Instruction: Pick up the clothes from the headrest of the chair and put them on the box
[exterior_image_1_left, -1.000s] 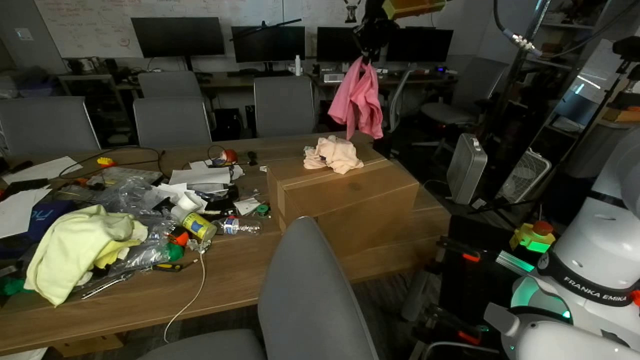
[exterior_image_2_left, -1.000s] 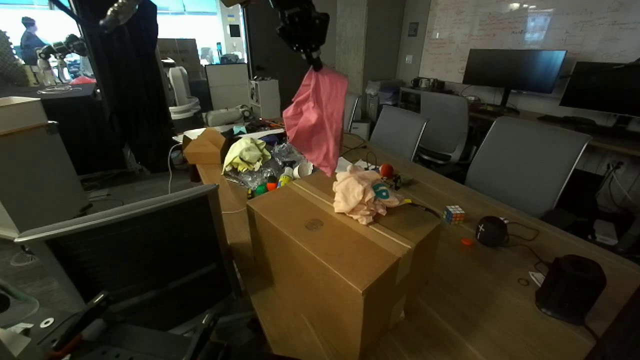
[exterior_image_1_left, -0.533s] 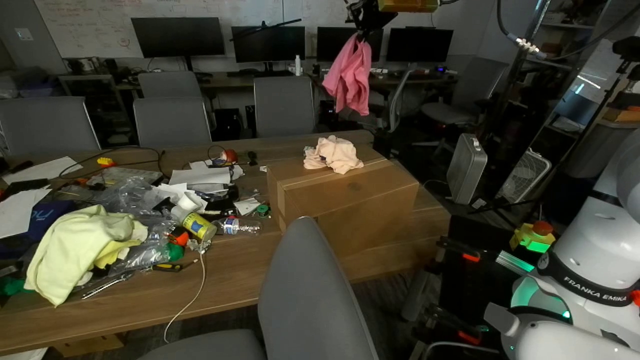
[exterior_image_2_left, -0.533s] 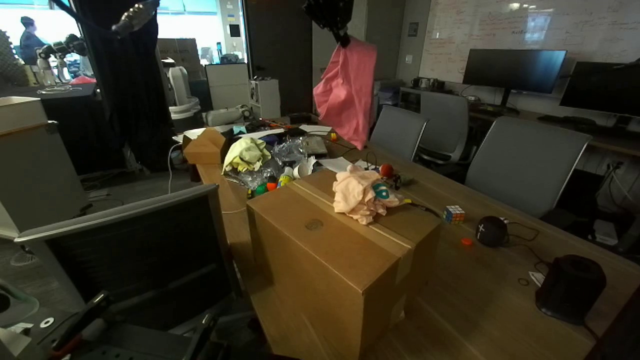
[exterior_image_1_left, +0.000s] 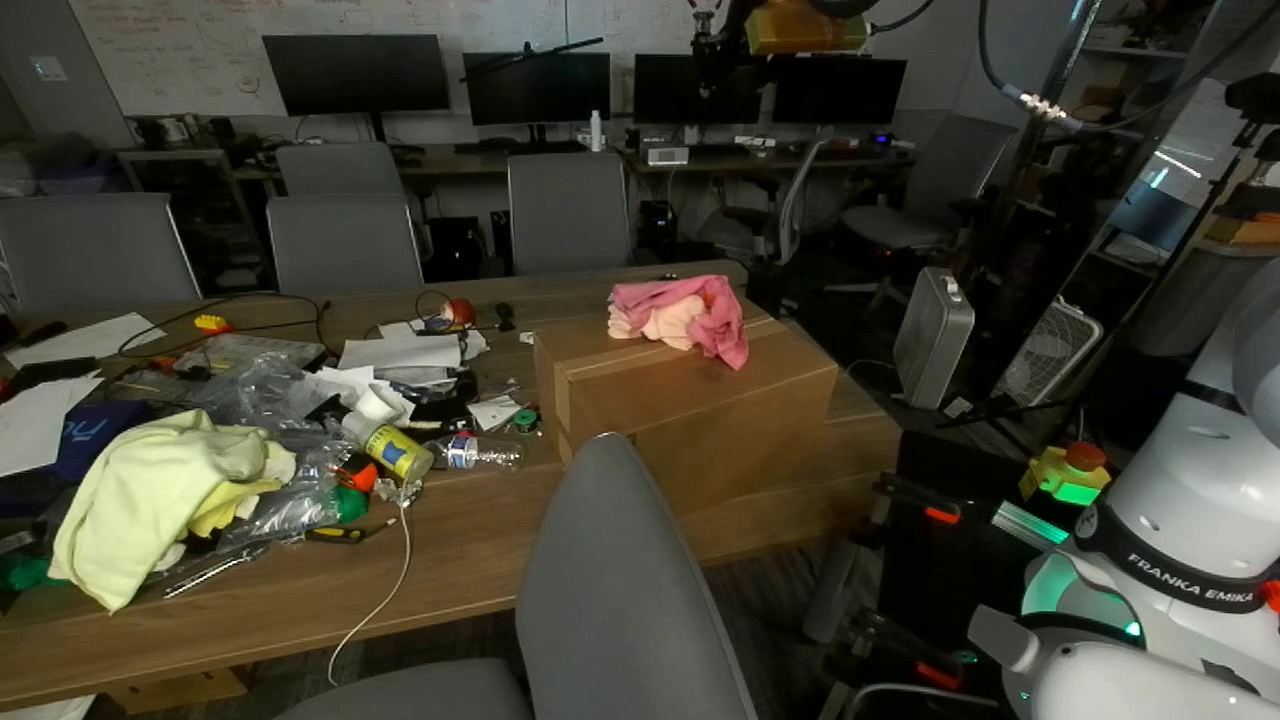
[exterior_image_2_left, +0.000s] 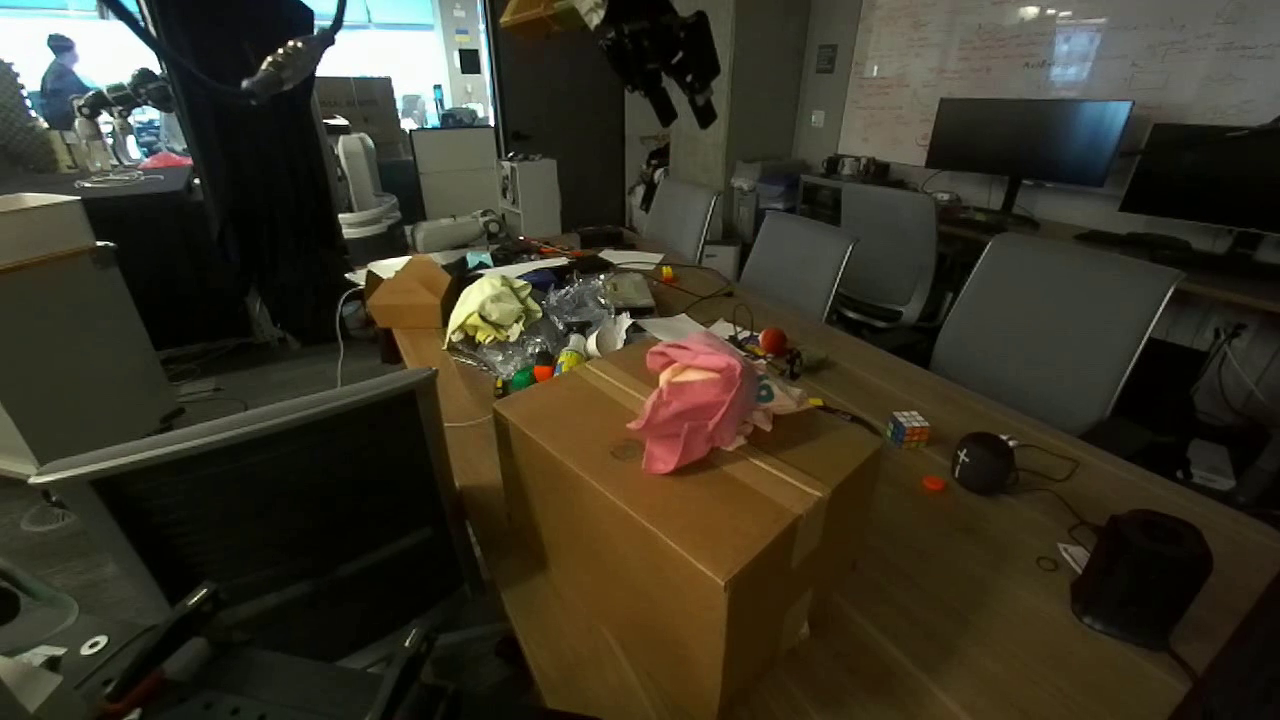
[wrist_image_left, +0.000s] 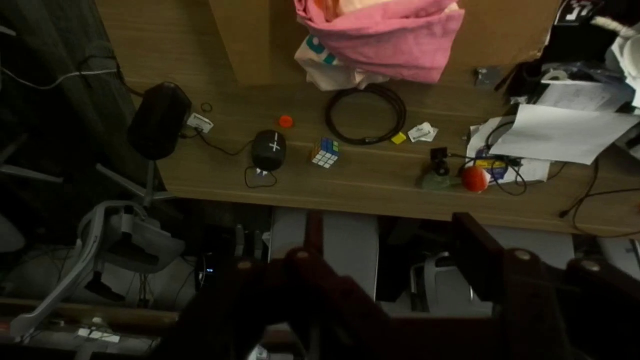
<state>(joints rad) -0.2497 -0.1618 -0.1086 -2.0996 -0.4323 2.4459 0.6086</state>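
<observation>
A pink cloth (exterior_image_1_left: 722, 325) lies crumpled on the cardboard box (exterior_image_1_left: 700, 410), draped over a peach cloth (exterior_image_1_left: 672, 322). In an exterior view the pink cloth (exterior_image_2_left: 690, 425) covers much of the peach cloth, whose teal-printed corner (exterior_image_2_left: 780, 395) sticks out. My gripper (exterior_image_2_left: 686, 118) stands high above the table, beyond the box, its fingers apart. From the wrist view the gripper (wrist_image_left: 387, 222) is open with nothing between its fingers, and the pink cloth (wrist_image_left: 385, 42) is at the top edge. The grey chair (exterior_image_1_left: 620, 570) in front of the table has a bare headrest.
A yellow-green cloth (exterior_image_1_left: 160, 490) lies on clutter at the table's far end. Behind the box stand a Rubik's cube (exterior_image_2_left: 908, 428), a small round speaker (exterior_image_2_left: 984, 462) and a black cylinder (exterior_image_2_left: 1140, 575). More grey chairs (exterior_image_2_left: 1055, 325) line the table's far side.
The gripper rose with the pink cloth, then opened and let it go. The cloth dropped from the air onto the peach cloth on the box.
</observation>
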